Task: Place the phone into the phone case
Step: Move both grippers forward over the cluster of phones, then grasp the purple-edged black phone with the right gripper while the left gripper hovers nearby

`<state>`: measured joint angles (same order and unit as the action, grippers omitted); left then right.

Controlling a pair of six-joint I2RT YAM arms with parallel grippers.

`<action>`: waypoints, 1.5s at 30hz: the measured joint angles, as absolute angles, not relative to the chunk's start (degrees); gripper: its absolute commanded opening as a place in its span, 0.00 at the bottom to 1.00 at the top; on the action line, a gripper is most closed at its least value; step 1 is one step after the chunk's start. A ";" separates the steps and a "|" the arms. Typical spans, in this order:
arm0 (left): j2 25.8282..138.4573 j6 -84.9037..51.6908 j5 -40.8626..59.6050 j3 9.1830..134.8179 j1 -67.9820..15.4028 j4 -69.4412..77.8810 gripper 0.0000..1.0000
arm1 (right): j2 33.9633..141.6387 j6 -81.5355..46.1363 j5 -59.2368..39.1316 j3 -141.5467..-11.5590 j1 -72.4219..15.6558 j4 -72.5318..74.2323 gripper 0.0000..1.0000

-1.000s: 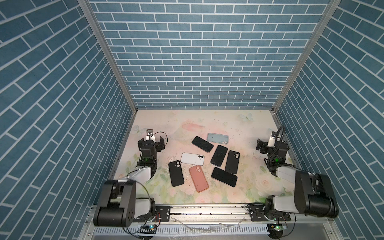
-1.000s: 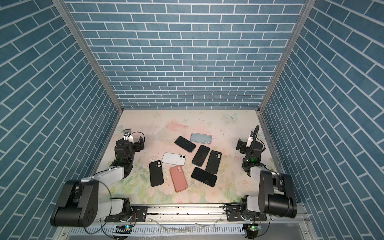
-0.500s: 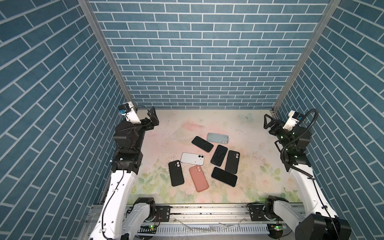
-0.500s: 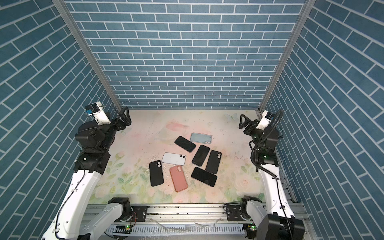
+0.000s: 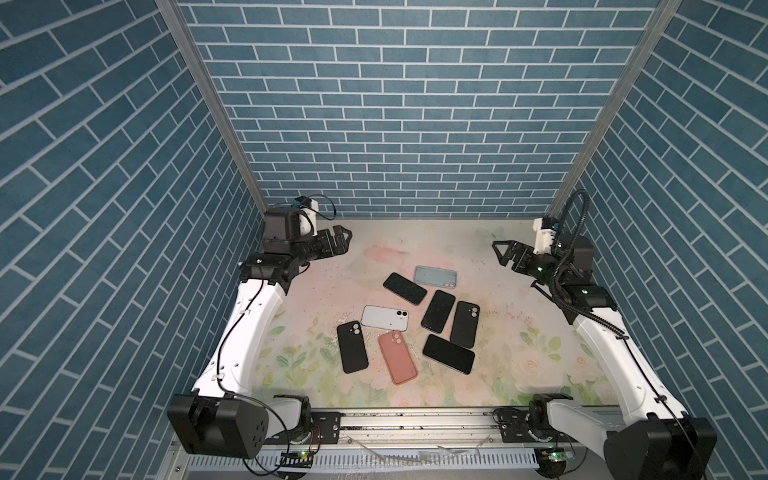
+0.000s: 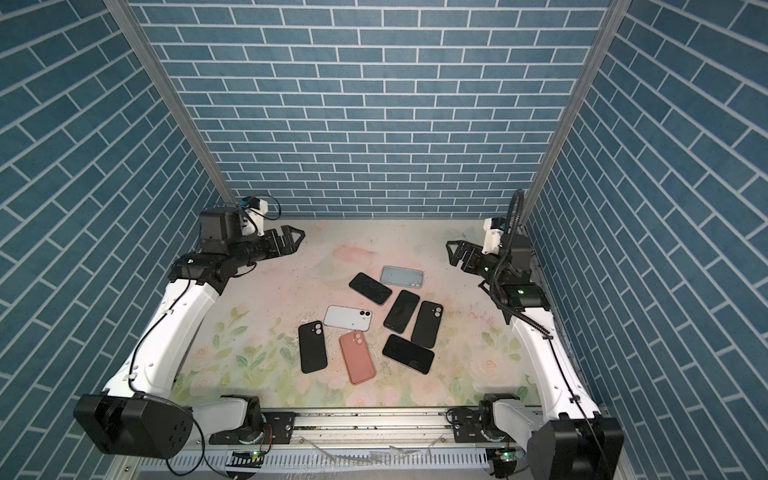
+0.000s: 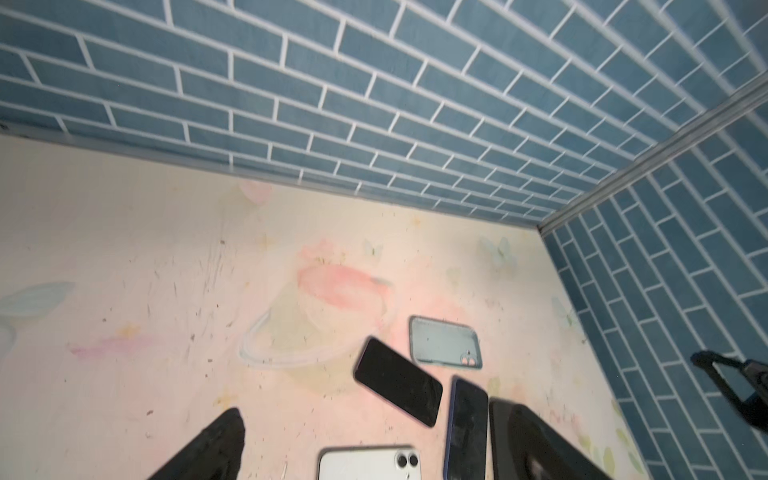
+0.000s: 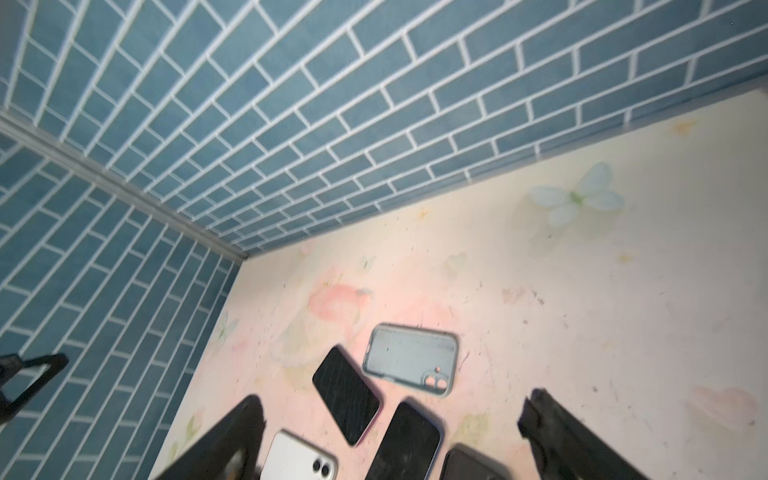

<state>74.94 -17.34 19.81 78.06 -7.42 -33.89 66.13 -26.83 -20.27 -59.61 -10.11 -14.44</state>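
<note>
Eight flat items are lying in one cluster around the middle of the bench (image 5: 536, 374), none of them gripped.
- 1 light blue case (image 5: 436, 276): sitting open side up and empty, at the cluster's end nearest the back edge.
- 3 dark phones lying screen up: back dark phone (image 5: 404, 287) just beside the case, middle dark phone (image 5: 438, 311), and front dark phone (image 5: 449, 354) nearest the front edge.
- 1 white phone (image 5: 385, 318): lying camera side up.
- 2 black backs, left black back (image 5: 352, 347) and right black back (image 5: 465, 324), plus 1 pink back (image 5: 397, 357): all showing camera cutouts. Cannot tell whether they are bare cases or cased phones.

2 arms: left fingers (image 5: 341, 239) are hovering spread wide over the back left corner. Right fingers (image 5: 505, 249) are hovering spread wide by the right edge near the back. Both are well apart from the cluster.
</note>
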 measured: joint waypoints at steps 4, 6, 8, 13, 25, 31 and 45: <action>80.16 -12.97 17.32 80.60 -10.33 -39.77 1.00 | 72.79 -26.72 -16.73 -62.22 -17.17 -19.07 0.95; 83.53 -11.40 16.60 82.81 -11.07 -42.41 1.00 | 75.59 -26.61 -15.25 -62.92 -20.27 -20.84 0.95; 86.50 -10.61 16.05 84.53 -11.35 -44.21 0.99 | 77.93 -26.02 -14.20 -63.46 -22.57 -22.37 0.96; 90.78 -10.66 13.87 86.21 -12.08 -48.03 0.99 | 84.20 -21.37 -13.26 -67.59 -27.14 -26.52 0.96; 96.82 -11.07 13.15 88.31 -12.95 -49.87 1.00 | 94.83 -19.70 -14.04 -75.31 -32.40 -33.56 0.96; 107.63 -11.44 16.08 95.22 -12.95 -50.30 1.00 | 98.21 -31.05 -19.07 -75.18 -33.21 -27.57 0.97; 125.19 -14.13 28.60 106.32 -13.02 -48.27 1.00 | 108.66 -44.95 -20.86 -73.34 -35.66 -17.06 0.97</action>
